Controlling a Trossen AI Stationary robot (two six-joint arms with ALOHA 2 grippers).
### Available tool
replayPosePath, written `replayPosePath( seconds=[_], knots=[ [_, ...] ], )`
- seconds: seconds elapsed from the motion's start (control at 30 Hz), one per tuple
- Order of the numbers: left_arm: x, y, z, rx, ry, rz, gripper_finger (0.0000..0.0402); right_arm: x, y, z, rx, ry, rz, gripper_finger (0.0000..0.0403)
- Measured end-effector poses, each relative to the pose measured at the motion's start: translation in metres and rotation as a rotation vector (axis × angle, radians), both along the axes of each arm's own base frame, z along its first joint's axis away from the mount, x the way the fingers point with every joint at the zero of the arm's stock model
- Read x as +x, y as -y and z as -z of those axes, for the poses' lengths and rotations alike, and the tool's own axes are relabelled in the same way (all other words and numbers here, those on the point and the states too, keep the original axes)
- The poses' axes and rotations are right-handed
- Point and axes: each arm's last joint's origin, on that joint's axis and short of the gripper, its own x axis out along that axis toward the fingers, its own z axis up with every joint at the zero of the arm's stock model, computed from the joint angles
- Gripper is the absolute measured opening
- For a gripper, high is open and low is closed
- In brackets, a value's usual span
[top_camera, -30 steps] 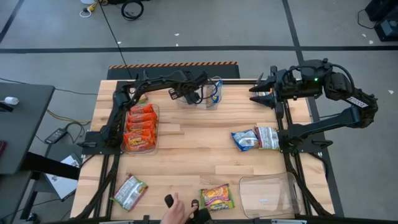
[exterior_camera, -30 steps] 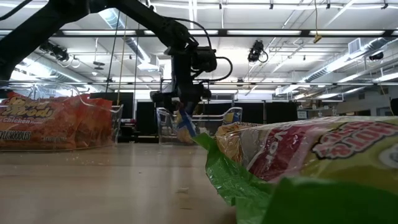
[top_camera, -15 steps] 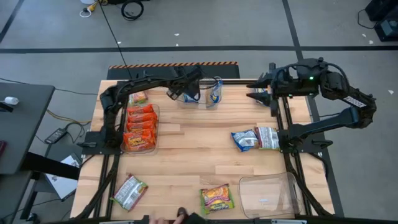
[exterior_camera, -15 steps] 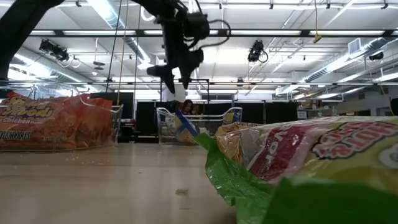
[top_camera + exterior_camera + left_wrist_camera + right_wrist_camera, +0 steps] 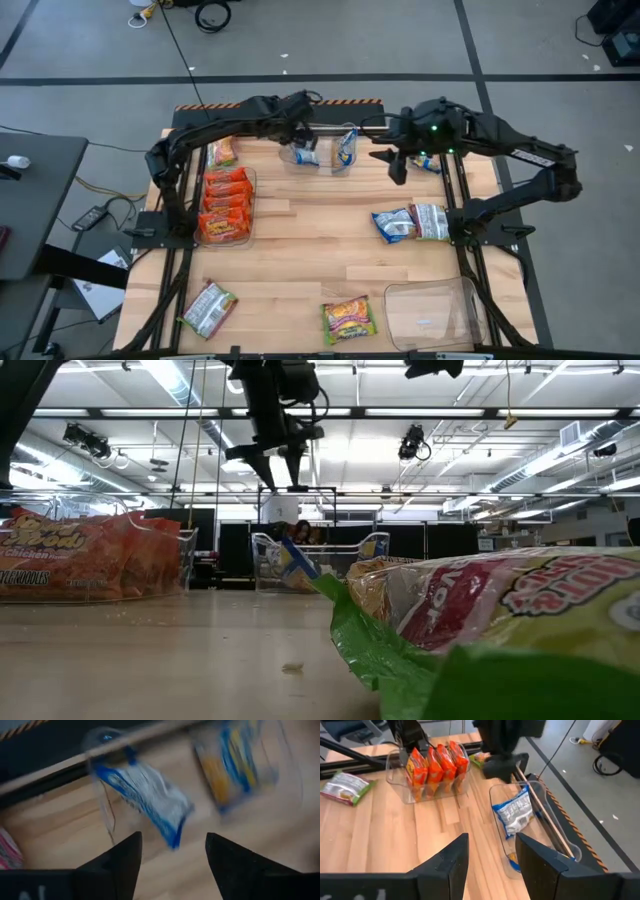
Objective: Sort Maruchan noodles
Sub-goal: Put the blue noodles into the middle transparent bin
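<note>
The noodle packets are spread over the desk [image 5: 300, 250]. Two blue ones [image 5: 320, 152] stand in a clear tray [image 5: 345, 130] at the far edge. Orange-red ones [image 5: 226, 200] fill another clear tray on my left side. Two more, a blue packet [image 5: 393, 224] and a silver-white one [image 5: 432, 221], lie loose on the wood near my right arm. A yellow-green one [image 5: 347, 318] and a silver one with a green edge [image 5: 208, 308] lie at the near edge. One more [image 5: 222, 154] sits at the far left corner, and an empty clear tray [image 5: 432, 312] waits at the near right.

My left end effector [image 5: 302, 137] hangs just above the tray with the blue packets. Its fingers are apart and hold nothing. The blue and white packet [image 5: 145, 802] is right below them, leaning in the tray.

My right end effector [image 5: 397, 163] hangs over the far part of the desk, near that same tray. Its fingers are apart and empty too. The loose blue and silver-white packets are closer to the near side than it is, well apart from it.

I think two things could go wrong. My two arms are close together at the far edge, so they could bump. The leaning blue packet could tip out if I knock the light tray.
</note>
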Motion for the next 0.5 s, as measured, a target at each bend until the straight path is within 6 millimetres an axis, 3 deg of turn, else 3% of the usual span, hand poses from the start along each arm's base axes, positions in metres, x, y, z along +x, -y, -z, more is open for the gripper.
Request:
replayPosePath(
  seconds=[0.2,0.4,0.5],
  knots=[
    [0.015,0.003,0.005,-0.022,0.167,-0.283,0.0213,0.005,0.007,0.004,-0.014,-0.022,0.011,0.0168],
    [0.027,0.011,0.036,-0.079,0.149,-0.588,0.0213,0.004,0.014,0.0,-0.06,0.008,0.016,0.0168],
    [0.035,0.008,0.051,-0.112,0.152,-0.644,0.0213,0.002,0.017,-0.001,-0.081,0.009,0.016,0.0168]
  ],
)
